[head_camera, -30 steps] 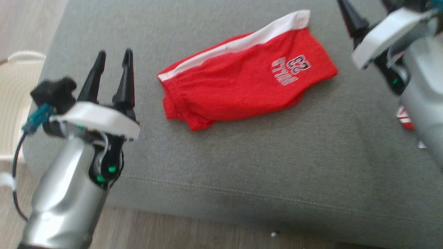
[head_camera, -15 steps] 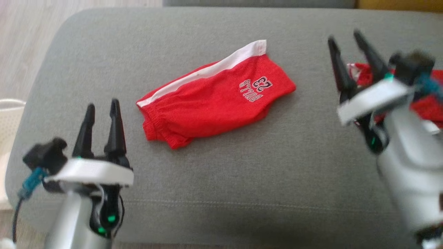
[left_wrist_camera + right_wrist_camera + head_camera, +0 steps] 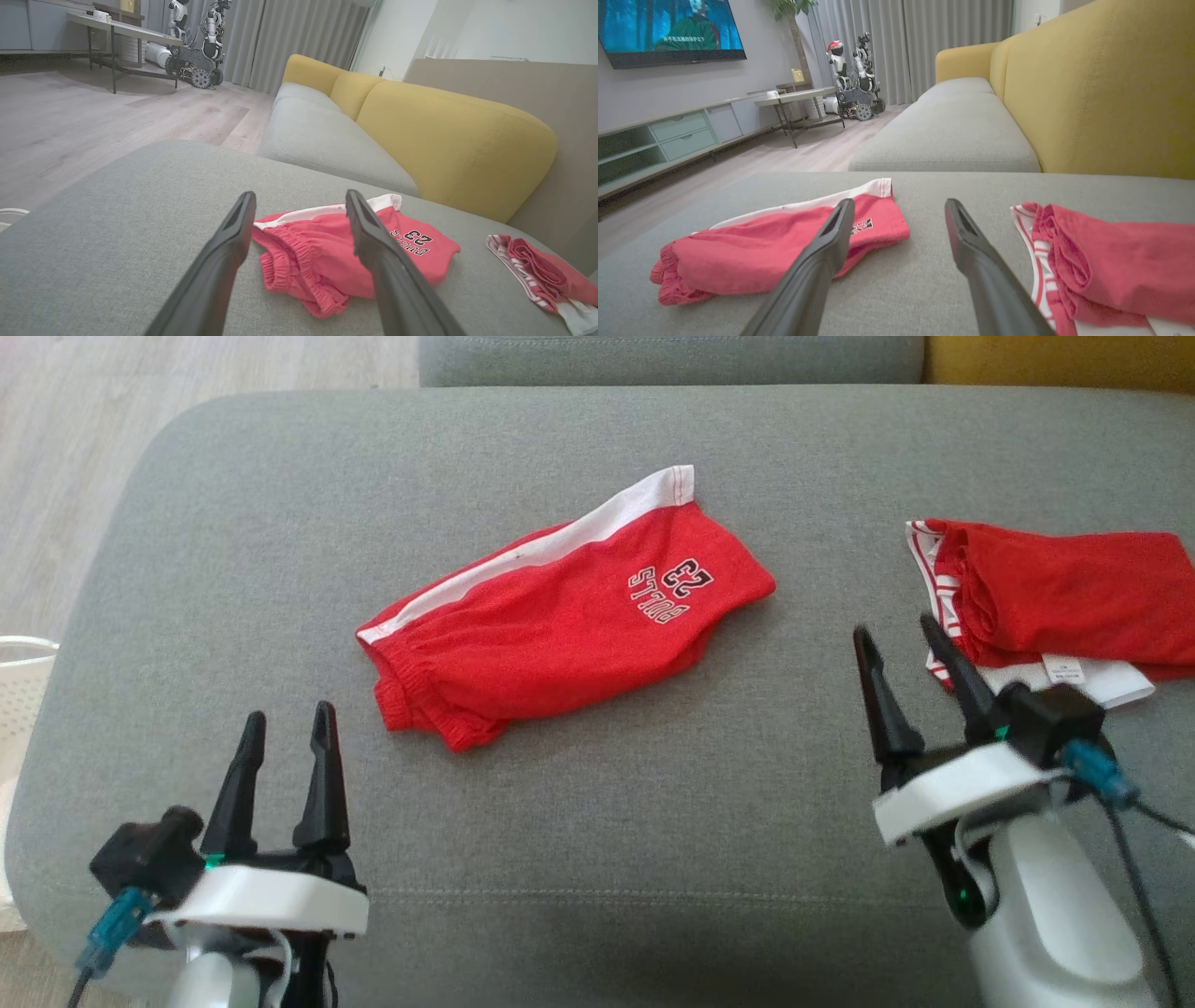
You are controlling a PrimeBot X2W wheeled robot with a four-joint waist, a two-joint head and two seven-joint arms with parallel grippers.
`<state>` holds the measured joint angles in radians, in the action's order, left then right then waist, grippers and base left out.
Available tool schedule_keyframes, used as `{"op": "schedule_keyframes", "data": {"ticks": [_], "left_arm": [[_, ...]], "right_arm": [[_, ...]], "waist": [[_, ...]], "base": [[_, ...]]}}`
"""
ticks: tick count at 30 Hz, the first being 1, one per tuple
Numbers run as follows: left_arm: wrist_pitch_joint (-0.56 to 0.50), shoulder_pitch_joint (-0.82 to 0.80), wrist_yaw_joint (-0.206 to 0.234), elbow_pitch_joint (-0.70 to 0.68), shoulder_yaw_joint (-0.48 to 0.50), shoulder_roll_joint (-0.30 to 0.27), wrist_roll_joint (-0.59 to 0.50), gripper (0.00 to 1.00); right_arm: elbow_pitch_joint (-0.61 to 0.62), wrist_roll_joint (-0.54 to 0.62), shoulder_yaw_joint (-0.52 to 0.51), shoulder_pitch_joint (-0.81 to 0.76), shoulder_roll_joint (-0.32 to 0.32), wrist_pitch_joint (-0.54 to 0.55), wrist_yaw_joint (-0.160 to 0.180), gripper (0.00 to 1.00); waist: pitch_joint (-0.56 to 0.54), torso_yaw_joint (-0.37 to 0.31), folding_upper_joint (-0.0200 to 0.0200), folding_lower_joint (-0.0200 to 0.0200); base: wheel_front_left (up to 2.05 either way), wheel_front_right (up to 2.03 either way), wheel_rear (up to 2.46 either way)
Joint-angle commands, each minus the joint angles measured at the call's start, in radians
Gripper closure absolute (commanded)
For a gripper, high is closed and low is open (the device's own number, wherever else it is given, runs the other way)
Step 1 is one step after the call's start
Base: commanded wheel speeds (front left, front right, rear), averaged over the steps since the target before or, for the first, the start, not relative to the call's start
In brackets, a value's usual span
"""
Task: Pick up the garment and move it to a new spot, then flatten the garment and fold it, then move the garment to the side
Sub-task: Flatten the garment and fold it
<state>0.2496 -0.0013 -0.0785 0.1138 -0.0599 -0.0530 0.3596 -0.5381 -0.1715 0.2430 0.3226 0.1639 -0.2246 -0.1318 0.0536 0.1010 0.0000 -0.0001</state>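
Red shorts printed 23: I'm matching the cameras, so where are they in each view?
Head view: red shorts, centre of the picture.
Left wrist view: red shorts, lower centre.
Right wrist view: red shorts, lower left.
Shared landmark: second red garment with striped trim, right of the shorts in all three.

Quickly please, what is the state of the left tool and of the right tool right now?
Left tool: open, holding nothing.
Right tool: open, holding nothing.
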Motion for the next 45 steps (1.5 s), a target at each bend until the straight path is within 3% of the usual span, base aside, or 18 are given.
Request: {"op": "schedule_keyframes", "data": {"ticks": [1,18,21,31,38,45], "left_arm": [[0.012,-0.029,-0.005,-0.040,0.037,-0.001,-0.016,0.00],[0.012,-0.046,-0.011,-0.044,0.013,0.003,-0.005,0.00],[0.012,-0.055,-0.010,-0.041,0.004,0.003,0.008,0.00],[0.012,-0.094,-0.001,-0.028,-0.044,0.003,0.047,0.00],[0.012,-0.115,0.010,-0.031,-0.090,0.003,0.073,0.00],[0.012,-0.109,0.018,-0.037,-0.102,0.003,0.080,0.00]], "right_arm": [[0.042,0.012,0.008,0.011,-0.012,0.004,0.001,0.00],[0.117,0.075,-0.041,-0.051,-0.046,0.139,0.001,0.00],[0.108,0.020,-0.058,-0.040,-0.059,0.186,0.001,0.00],[0.060,-0.351,-0.183,0.064,-0.102,0.457,0.001,0.00],[-0.043,-0.405,-0.322,0.158,-0.111,0.557,0.001,0.00],[-0.149,-0.376,-0.413,0.250,-0.113,0.635,0.001,0.00]], "waist": [[0.001,0.001,0.0000,0.0001],[0.034,0.043,0.0000,0.0001],[0.056,0.069,0.0000,0.0001],[0.143,0.169,0.0000,0.0001],[0.178,0.254,0.0000,0.0001],[0.194,0.310,0.0000,0.0001]], "base": [[0.00,0.00,0.00],[0.00,0.00,0.00],[0.00,0.00,0.00],[0.00,0.00,0.00],[0.00,0.00,0.00],[0.00,0.00,0.00]]}}
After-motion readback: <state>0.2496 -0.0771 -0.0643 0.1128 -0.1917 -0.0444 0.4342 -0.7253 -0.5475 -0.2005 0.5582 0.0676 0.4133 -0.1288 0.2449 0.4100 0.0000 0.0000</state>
